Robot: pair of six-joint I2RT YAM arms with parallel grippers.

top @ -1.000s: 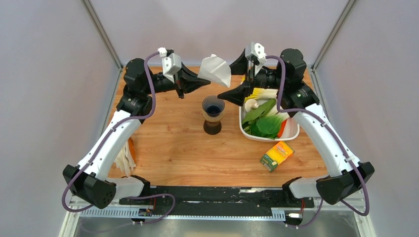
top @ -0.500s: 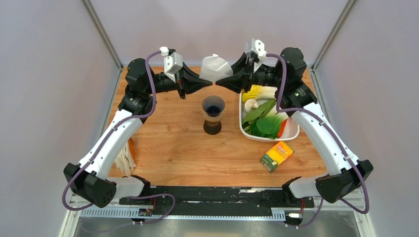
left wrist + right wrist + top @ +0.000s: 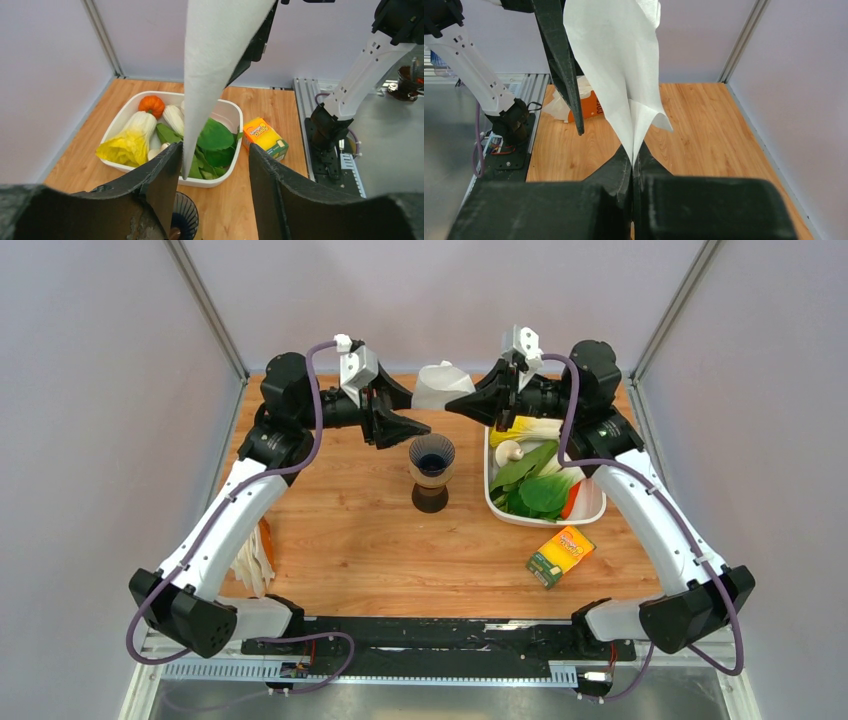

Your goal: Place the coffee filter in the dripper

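Note:
The white paper coffee filter (image 3: pixel 437 385) hangs in the air above the back of the table, between my two grippers. My right gripper (image 3: pixel 452 405) is shut on one corner of it (image 3: pixel 632 160), and the paper fans upward from the pinch (image 3: pixel 619 65). My left gripper (image 3: pixel 410 412) is open. In the left wrist view the filter (image 3: pixel 215 60) hangs down between its spread fingers (image 3: pixel 215 150), close to the left one. The dripper (image 3: pixel 431 472), tan on top with a dark base, stands upright below the grippers and partly shows (image 3: pixel 184 220) under the left finger.
A white tub (image 3: pixel 590 510) of vegetables stands right of the dripper, with a yellow box (image 3: pixel 560 553) in front of it. A stack of white filters (image 3: pixel 252 565) and an orange pack (image 3: pixel 266 540) lie at the table's left edge under the left arm.
My right gripper has closed on the filter's corner. My left gripper has opened and let go of the filter, which has shifted slightly right.

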